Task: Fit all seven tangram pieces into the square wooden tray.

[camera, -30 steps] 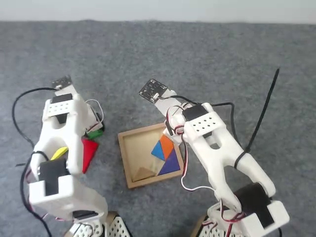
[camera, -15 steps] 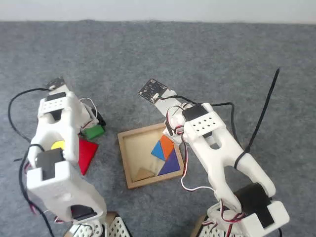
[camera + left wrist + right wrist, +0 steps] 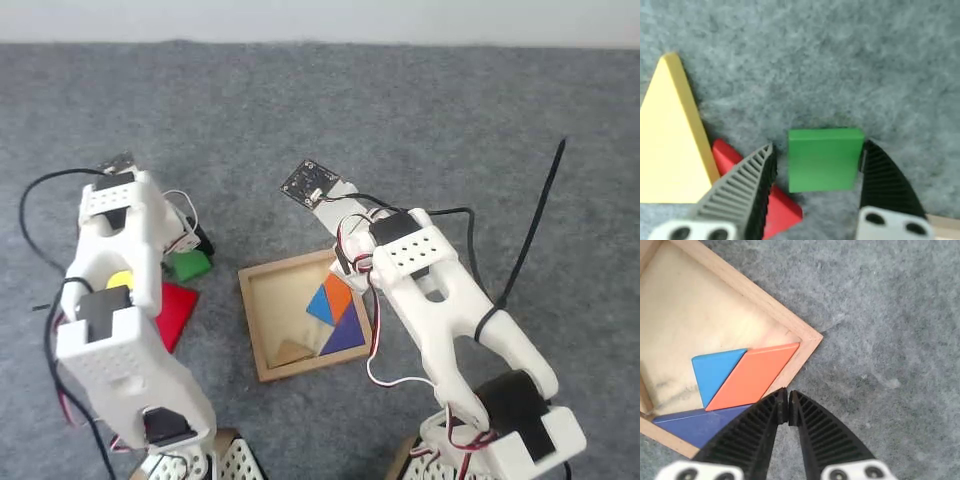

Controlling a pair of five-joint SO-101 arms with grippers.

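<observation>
Mid-left in the high view: green square (image 3: 187, 266) flat on the grey mat, outside the square wooden tray (image 3: 250, 325), just beside the red triangle (image 3: 172, 312) and near the yellow triangle (image 3: 118, 283). In the left wrist view, bracketed by the left gripper (image 3: 817, 150), fingers spread wide, 1 on each side of the block. Dark finger apparently at the block's edge; ribbed grey finger slightly clear of it and overlying the red piece. No grip yet, by the look of it.

At frame centre: 3 coloured pieces already in the tray, packed toward its right side, namely blue triangle (image 3: 320, 303), orange parallelogram (image 3: 338, 293) and dark blue triangle (image 3: 343, 335). Poised just off the tray's right corner: right gripper (image 3: 788, 400), fingers pressed together on nothing.

Risks, as a guess:
- Closing unevenly and shoving the square sideways into the red triangle.
- Snagging the red piece under the grey finger and dragging both along.
- Pinching too near 1 edge, with a twist and a drop as the likely result.
- Crowding at the tray, given the right arm parked beside it.
</observation>
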